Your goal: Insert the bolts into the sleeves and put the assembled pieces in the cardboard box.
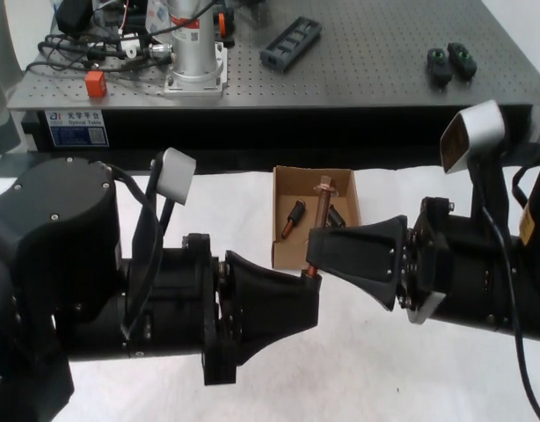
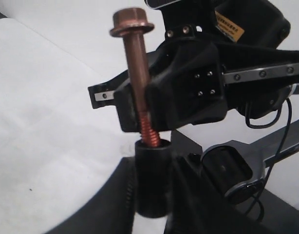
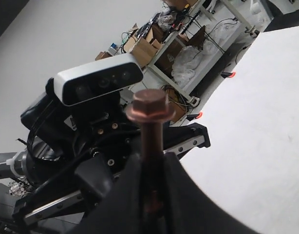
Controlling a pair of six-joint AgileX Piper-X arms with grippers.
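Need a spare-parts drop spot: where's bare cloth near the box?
Bare white cloth between the open brown cardboard box and the left arm; more right of the box, and the near strip between the arms. Crowded in front of the box, where the copper bolt meets the black sleeve.

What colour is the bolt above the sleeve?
Copper; the bolt shows best in the left wrist view.

The high camera looks forward and down from the rear, while both wrist cameras sit close, sharing the bolt (image 2: 134,63) from opposite sides.
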